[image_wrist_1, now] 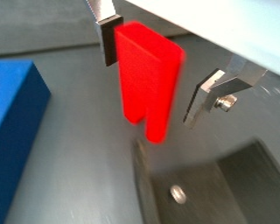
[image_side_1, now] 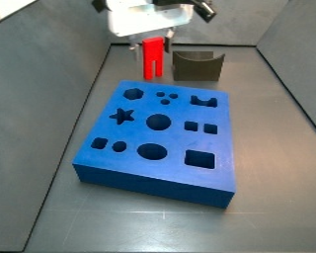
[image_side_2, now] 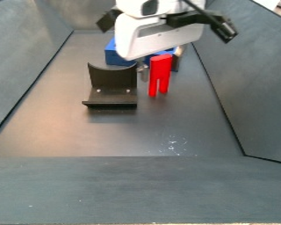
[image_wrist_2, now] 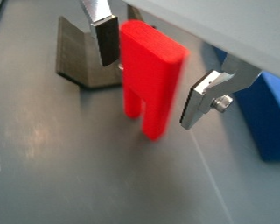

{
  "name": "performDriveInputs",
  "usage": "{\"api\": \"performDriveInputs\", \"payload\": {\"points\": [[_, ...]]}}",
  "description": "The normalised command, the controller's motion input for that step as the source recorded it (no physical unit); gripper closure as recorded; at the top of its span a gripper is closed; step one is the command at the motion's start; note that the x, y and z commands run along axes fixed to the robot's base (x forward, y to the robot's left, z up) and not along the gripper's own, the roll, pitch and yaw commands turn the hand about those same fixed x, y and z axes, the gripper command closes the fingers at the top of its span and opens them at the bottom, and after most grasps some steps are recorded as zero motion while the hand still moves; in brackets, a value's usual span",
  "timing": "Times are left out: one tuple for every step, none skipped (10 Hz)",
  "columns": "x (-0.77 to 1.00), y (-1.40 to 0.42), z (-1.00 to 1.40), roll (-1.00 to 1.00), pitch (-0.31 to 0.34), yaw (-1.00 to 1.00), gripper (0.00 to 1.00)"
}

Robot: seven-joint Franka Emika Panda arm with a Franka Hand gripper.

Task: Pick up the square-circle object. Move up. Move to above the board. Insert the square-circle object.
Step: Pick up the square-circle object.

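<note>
The square-circle object (image_wrist_1: 149, 74) is a bright red peg standing upright on the dark floor, between the fingers in both wrist views (image_wrist_2: 149, 74). In one side view it (image_side_1: 153, 57) stands beyond the board's far edge, next to the fixture (image_side_2: 162, 74). My gripper (image_wrist_1: 150, 87) is open around the peg, with one finger (image_wrist_1: 108, 44) close to its side and a gap at the other finger (image_wrist_1: 199, 98). The board (image_side_1: 161, 138) is a large blue slab with many cut-out holes, lying nearer the camera than the peg in that side view.
The dark grey fixture (image_side_1: 197, 66) stands close beside the peg and also shows in a side view (image_side_2: 110, 85) and a wrist view (image_wrist_2: 81, 52). A corner of the board (image_wrist_1: 14, 114) lies near the gripper. Sloped dark walls enclose the floor.
</note>
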Motion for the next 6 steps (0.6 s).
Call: {"api": "performDriveInputs", "payload": {"points": [[0.11, 0.04, -0.02, -0.05, 0.000, -0.05, 0.00], [-0.02, 0.00, 0.00, 0.00, 0.000, 0.00, 0.00], [0.00, 0.00, 0.00, 0.00, 0.000, 0.00, 0.00], [-0.28, 0.00, -0.05, 0.00, -0.049, 0.00, 0.00], [-0.18, 0.00, 0.00, 0.00, -0.030, 0.00, 0.00], [0.00, 0.00, 0.00, -0.01, 0.000, 0.00, 0.00]]}}
